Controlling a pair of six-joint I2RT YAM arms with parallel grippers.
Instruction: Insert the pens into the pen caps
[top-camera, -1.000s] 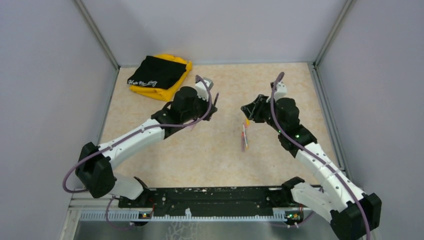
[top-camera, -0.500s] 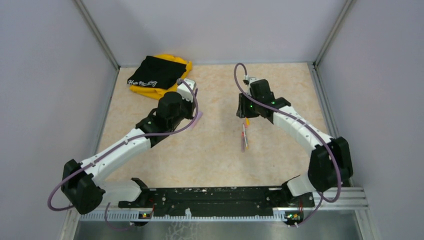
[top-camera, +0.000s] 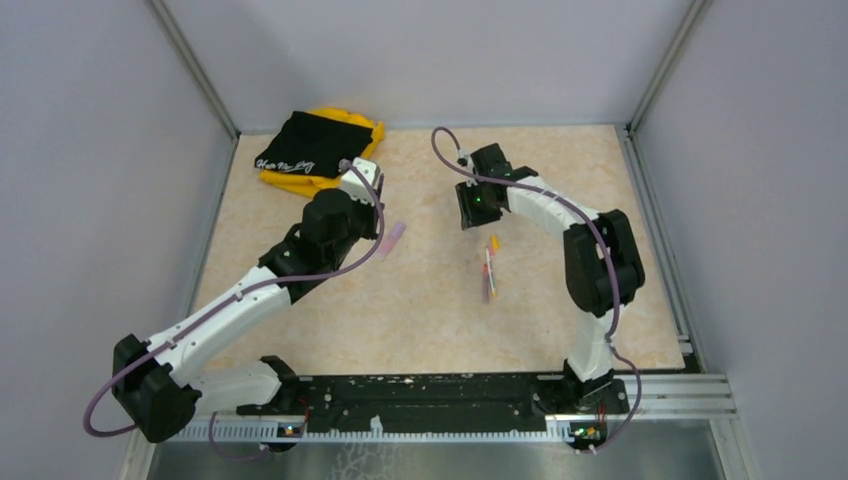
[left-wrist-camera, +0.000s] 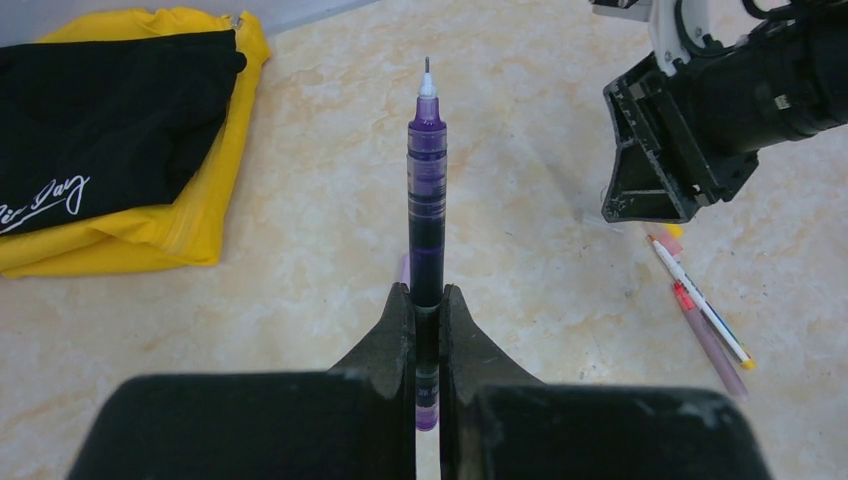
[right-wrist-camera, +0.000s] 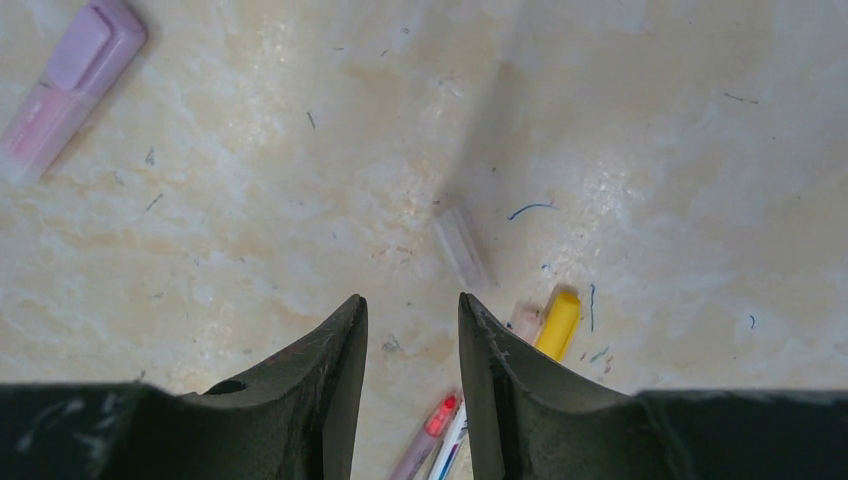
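Left wrist view: left claw (left-wrist-camera: 426, 296) clamped on a bare-tipped dark pen (left-wrist-camera: 427, 190), right claw (right-wrist-camera: 410, 300) slightly parted and empty near the yellow cap (right-wrist-camera: 557, 322), two more pens (left-wrist-camera: 700, 303) lying right on the table (left-wrist-camera: 300, 260), none capped yet.

Counter (top-camera: 430, 320) from above: folded cloths (top-camera: 315, 150) upper left, loose pens (top-camera: 488, 275) just right of centre.
Cloths are stacked one on the other in the far-left corner. Left claw (left-wrist-camera: 427, 310) sits just below and right of them, held pen (left-wrist-camera: 427, 200) between its fingers pointing up-frame in its own view, big cap (top-camera: 393, 236) lying on the counter underneath. Right claw (top-camera: 470, 212) is above centre; just below it a small cap (top-camera: 494, 242), then the two loose pens side by side, running down-frame.
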